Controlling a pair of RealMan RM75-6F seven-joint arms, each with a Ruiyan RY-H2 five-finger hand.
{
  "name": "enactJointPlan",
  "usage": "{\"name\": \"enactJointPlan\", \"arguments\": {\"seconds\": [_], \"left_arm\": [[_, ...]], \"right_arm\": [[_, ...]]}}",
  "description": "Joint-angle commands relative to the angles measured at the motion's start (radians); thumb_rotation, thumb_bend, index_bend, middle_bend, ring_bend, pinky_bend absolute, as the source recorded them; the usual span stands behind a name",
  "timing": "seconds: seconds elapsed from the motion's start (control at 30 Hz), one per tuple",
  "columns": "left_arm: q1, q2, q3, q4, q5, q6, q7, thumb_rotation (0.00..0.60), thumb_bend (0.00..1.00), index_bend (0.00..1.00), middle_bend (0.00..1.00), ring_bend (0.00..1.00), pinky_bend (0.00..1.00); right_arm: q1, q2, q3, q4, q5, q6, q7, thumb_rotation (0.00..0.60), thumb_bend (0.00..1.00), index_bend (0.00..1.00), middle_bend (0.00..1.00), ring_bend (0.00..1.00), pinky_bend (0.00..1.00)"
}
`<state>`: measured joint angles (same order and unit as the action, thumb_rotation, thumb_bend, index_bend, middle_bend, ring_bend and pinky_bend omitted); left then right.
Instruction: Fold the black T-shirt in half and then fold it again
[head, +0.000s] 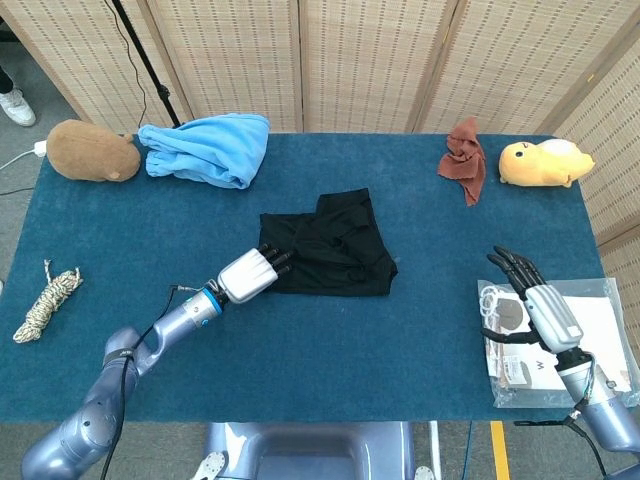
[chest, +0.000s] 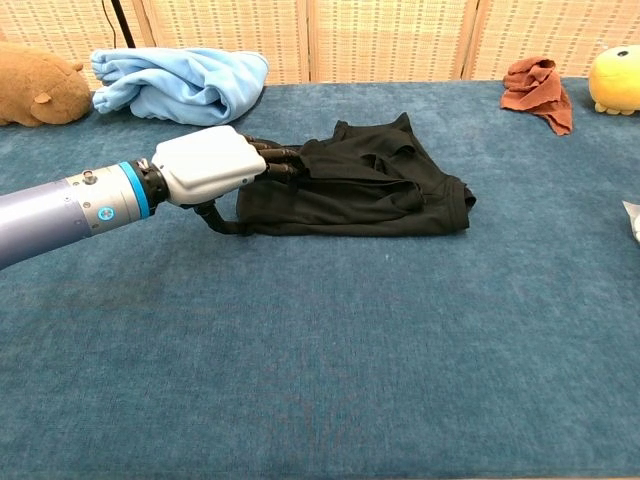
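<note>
While the folded black T-shirt (head: 328, 245) lies mid-surface, the left hand (head: 250, 275) grips its nine o'clock edge; the right hand (head: 535, 300) hovers, fingers apart, at four o'clock.

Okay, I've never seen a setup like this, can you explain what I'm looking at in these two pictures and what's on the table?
This is a two-armed robot at a blue table. One picture looks down from its head, the other forward from its chest. Its left hand has its fingers on the left edge of a folded black T-shirt; whether it grips the cloth is unclear. Its right hand is open above a clear plastic packet. Also lying there: a light blue cloth, brown plush toy, yellow plush toy, rust-red rag and coiled rope.
</note>
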<state>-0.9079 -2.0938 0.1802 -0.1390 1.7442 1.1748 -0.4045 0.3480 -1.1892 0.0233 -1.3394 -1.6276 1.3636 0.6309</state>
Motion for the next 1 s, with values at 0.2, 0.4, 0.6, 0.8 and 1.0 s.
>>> {"name": "enactJointPlan", "arguments": {"seconds": [0.2, 0.4, 0.6, 0.8, 1.0], "left_arm": [[-0.008, -0.021, -0.005, 0.0, -0.005, -0.008, 0.027, 0.6, 0.28, 0.32, 0.19, 0.3, 0.33], [-0.002, -0.017, 0.002, 0.006, 0.001, 0.008, 0.039, 0.6, 0.34, 0.47, 0.33, 0.39, 0.38], [0.009, -0.009, 0.005, 0.012, 0.002, 0.007, 0.046, 0.6, 0.35, 0.59, 0.43, 0.46, 0.43], [0.012, -0.001, 0.008, 0.014, 0.004, 0.011, 0.045, 0.6, 0.35, 0.63, 0.47, 0.5, 0.45], [0.026, 0.016, 0.013, 0.01, 0.007, 0.027, 0.028, 0.6, 0.36, 0.64, 0.47, 0.5, 0.46]], "right_arm": [[0.0, 0.003, -0.002, -0.003, -0.006, 0.004, 0.004, 0.6, 0.0, 0.0, 0.0, 0.0, 0.0], [-0.001, 0.007, -0.004, -0.004, -0.01, 0.009, 0.011, 0.6, 0.0, 0.0, 0.0, 0.0, 0.0], [0.0, 0.008, -0.007, -0.005, -0.017, 0.011, 0.019, 0.6, 0.0, 0.0, 0.0, 0.0, 0.0], [0.001, 0.009, -0.009, -0.007, -0.022, 0.013, 0.025, 0.6, 0.0, 0.0, 0.0, 0.0, 0.0], [0.002, 0.009, -0.011, -0.007, -0.024, 0.013, 0.026, 0.6, 0.0, 0.0, 0.0, 0.0, 0.0]]}}
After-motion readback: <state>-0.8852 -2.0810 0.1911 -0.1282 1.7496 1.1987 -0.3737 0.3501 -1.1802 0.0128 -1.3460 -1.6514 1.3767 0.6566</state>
